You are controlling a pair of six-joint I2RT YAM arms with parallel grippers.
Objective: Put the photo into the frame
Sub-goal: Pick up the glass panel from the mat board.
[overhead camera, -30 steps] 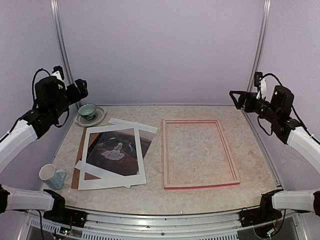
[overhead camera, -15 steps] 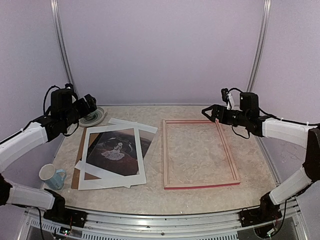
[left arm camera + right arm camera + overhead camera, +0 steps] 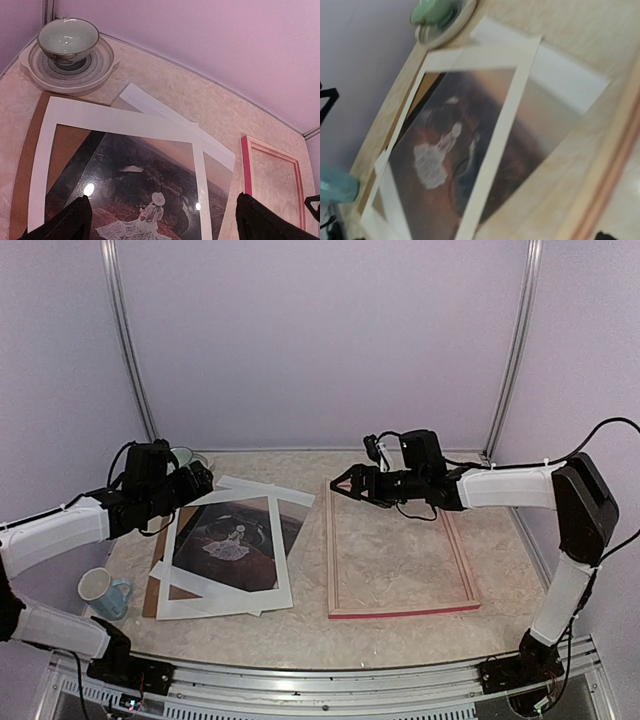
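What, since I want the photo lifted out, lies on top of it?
The white mat border lies on the photo, its window showing the pale figure. Its strips cover parts of the photo, so those cannot be seen.

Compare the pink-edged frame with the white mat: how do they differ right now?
The frame has thin pale wood rails with a pink edge; the white mat is a flat sheet with wide borders. The frame lies alone, bare table showing through it; the mat lies askew over the photo and brown backing board. Both lie flat, rectangular and open-centred.
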